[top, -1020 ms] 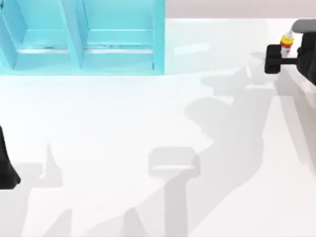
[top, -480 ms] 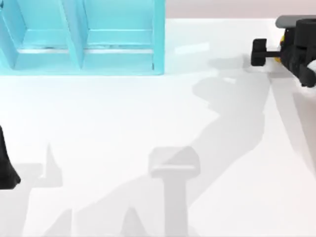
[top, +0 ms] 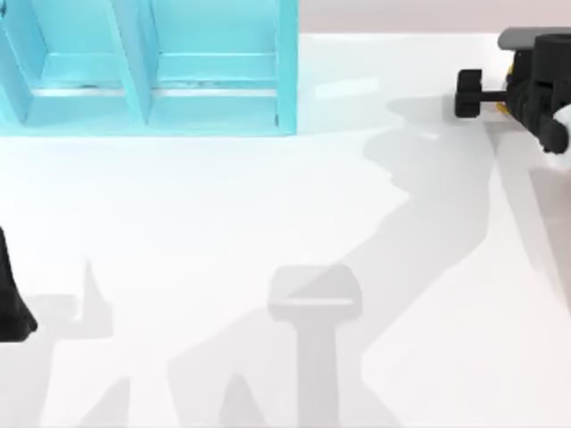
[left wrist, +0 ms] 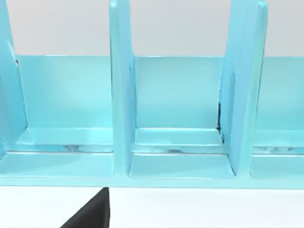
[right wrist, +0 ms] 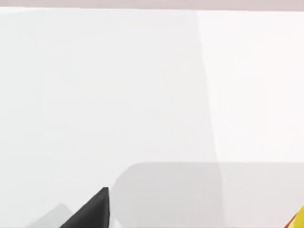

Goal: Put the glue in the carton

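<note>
The glue point(top: 504, 106) stands at the table's far right back, just a yellow sliver under my right gripper point(top: 500, 94), which sits over and around it, open. The right wrist view has a yellow corner of the glue point(right wrist: 299, 220) at its edge and one black fingertip point(right wrist: 92, 213) off to the side. The carton point(top: 285, 71), a teal box split into compartments, stands at the back left. My left gripper point(top: 11, 308) is parked at the table's left edge, open. Its wrist view faces the carton's dividers point(left wrist: 121, 95), with one fingertip point(left wrist: 92, 214) in the foreground.
White tabletop lies between the carton and the right gripper, crossed by grey shadows of the arms point(top: 428, 205). The table's back edge point(top: 401, 34) runs just behind the glue.
A second ago the glue stood in plain sight beside the right gripper. The gripper has since moved in over it and left, covering most of it; the last half second shows little motion.
</note>
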Robot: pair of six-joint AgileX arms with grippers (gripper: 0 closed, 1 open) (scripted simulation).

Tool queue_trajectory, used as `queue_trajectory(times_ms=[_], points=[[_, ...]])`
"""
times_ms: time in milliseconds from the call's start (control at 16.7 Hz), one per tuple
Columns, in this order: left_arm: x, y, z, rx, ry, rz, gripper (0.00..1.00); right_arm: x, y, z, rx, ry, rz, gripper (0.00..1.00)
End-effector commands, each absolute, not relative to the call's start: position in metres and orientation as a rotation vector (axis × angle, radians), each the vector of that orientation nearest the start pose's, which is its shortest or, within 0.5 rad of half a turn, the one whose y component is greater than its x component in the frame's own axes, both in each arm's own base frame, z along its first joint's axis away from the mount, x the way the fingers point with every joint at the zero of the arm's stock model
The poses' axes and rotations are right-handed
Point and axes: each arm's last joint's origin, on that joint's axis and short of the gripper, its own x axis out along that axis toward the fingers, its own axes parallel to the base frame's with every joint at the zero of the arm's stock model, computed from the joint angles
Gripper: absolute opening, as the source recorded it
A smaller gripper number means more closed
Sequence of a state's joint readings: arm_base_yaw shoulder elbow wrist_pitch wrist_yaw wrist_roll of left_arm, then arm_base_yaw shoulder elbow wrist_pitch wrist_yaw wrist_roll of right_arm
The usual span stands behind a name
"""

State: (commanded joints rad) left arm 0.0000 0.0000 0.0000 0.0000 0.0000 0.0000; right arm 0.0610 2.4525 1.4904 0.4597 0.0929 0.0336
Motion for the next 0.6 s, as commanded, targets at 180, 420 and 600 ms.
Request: queue_trajectory(times_ms=[180,420,600], points=[[0.1057,-0.0012,0.16,0.0,0.0,0.0,1.0,0.504,0.0334,0.0529,-0.015,0.5,-0.015,0.77],[0.1057,-0.0012,0.16,0.0,0.0,0.0,1.0,0.504,0.0334,0.0529,-0.015,0.5,-0.015,0.47],[0.1057,-0.0012,0.16,0.0,0.0,0.0,1.0,0.504,0.0334,0.0529,-0.015,0.5,-0.015,0.25]])
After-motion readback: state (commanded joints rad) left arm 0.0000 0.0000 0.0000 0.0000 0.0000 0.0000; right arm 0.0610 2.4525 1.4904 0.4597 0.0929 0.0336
